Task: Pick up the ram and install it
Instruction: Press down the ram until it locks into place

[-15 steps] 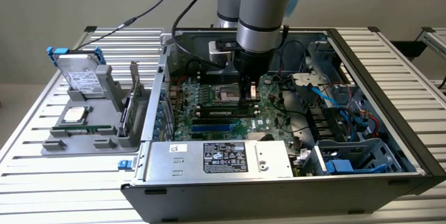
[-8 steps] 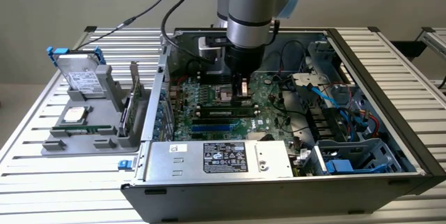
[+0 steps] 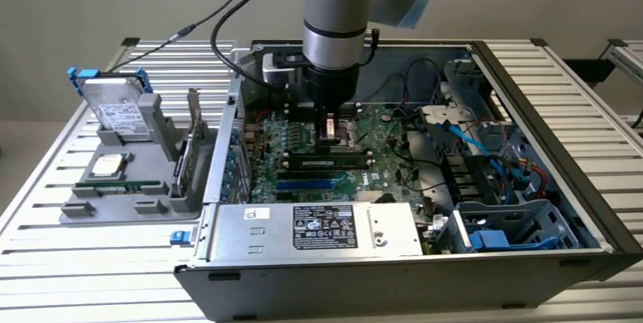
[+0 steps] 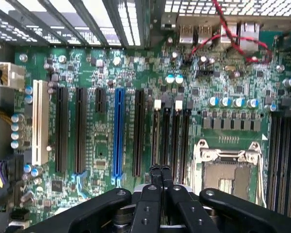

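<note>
Gripper (image 4: 161,171) jaws pressed together, empty, hanging low over the motherboard (image 4: 101,141) just above the black memory slots (image 4: 170,141). In the exterior view a ram (image 3: 324,162) stick lies across the board just below the gripper, apparently in a slot. Risk, as I judge it: any further drop drives the closed tips into slots or CPU socket (image 4: 226,170); an unlatched stick could lift or tilt.

Open computer case (image 3: 562,210), green motherboard (image 4: 101,141), power supply (image 3: 312,229), grey parts tray (image 3: 120,187), hard drive (image 3: 116,108)
</note>
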Robot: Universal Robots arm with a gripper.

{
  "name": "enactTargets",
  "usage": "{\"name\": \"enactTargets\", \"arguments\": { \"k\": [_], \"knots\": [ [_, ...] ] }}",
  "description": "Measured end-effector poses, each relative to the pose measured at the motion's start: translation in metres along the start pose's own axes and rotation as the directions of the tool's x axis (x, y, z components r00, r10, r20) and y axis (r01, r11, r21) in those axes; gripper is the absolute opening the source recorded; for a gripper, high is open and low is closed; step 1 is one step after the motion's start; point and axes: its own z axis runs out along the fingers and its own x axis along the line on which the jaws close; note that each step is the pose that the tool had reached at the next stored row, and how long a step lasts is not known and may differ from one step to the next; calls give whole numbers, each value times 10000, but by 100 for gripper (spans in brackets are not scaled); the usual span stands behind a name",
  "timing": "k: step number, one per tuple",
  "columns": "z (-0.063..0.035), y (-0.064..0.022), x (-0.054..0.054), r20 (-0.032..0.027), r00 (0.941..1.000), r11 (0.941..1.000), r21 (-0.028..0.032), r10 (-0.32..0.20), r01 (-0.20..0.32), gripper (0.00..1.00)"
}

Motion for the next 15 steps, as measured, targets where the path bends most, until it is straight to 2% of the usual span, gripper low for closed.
{"name": "enactTargets", "arguments": {
  "k": [4, 15],
  "knots": [
    [10, 56, -2, 2, 10000, 10000, 1, 0, 0, 10],
    [86, 70, -3, 0, 10000, 10000, 1, -1, 1, 10]
  ]
}}
